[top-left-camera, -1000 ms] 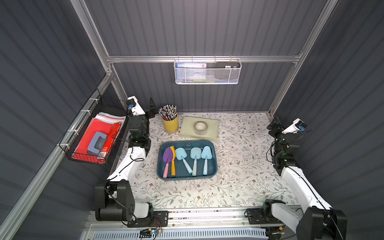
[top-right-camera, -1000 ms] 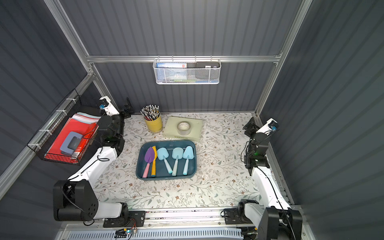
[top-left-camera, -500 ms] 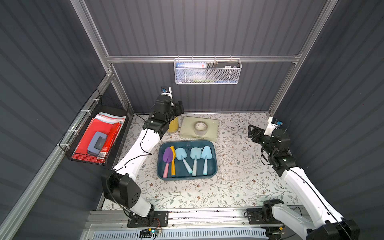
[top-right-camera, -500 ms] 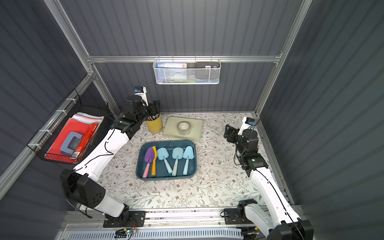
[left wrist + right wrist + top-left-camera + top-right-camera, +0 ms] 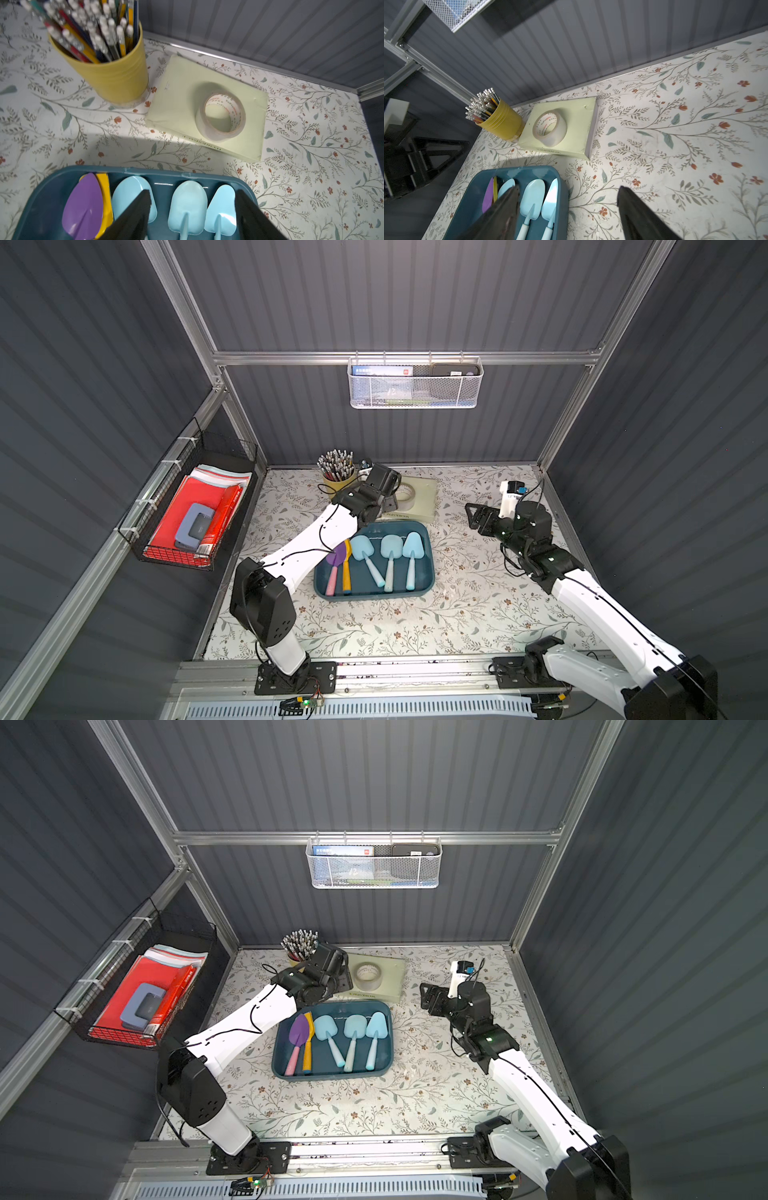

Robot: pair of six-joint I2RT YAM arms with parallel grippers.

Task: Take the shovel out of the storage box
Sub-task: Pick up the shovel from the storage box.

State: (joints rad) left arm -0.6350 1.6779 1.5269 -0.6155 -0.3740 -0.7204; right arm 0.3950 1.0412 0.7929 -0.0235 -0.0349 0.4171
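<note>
First, with the jaws of both grippers spread and empty, lower the left gripper (image 5: 192, 196) squarely over 1 light-blue shovel (image 5: 390, 549) lying flat in the storage box (image 5: 429, 568), pinch its handle only, and hold the right gripper (image 5: 568, 188) aside.

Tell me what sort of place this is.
Probably a mock desk nook used as a robot test cell: pencil cup on a floral table, mesh basket on the wall, left arm and right arm on a front rail.
</note>
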